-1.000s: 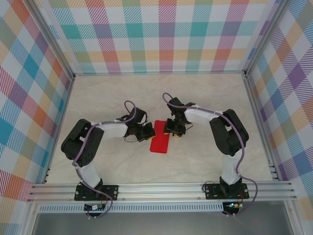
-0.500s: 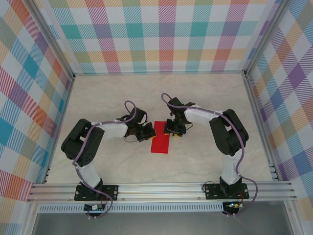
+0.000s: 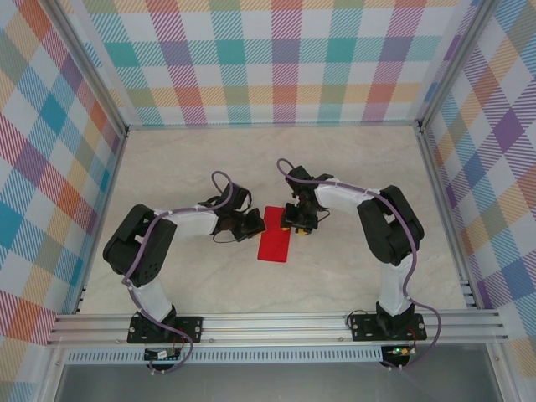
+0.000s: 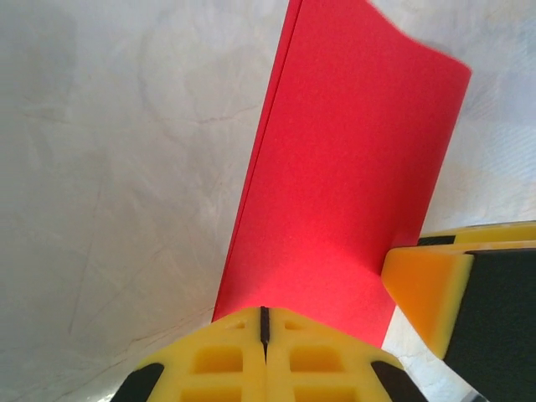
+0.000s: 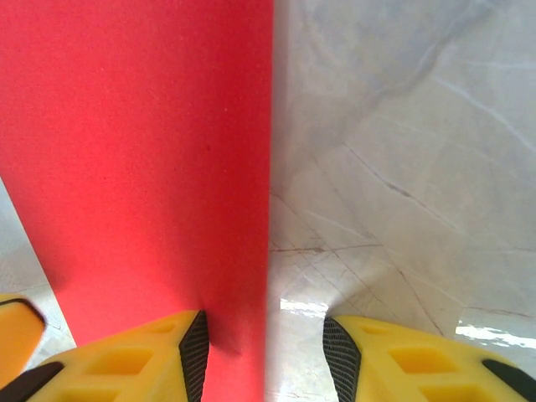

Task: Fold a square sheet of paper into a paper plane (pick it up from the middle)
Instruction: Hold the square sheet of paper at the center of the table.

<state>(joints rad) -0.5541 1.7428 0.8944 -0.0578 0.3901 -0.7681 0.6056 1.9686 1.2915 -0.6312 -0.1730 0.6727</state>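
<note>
Paper shows doubled layers from left wrist, flat rectangle overhead.

In the right wrist view, the thin bright red folded sheet of paper is running past the top and left edges, its near end hiding under the right end effector's finger. In the left wrist view, the left end effector is covering the sheet's near edge, and the top edge is cutting its far corner. From above, contact is too small to tell.
</note>
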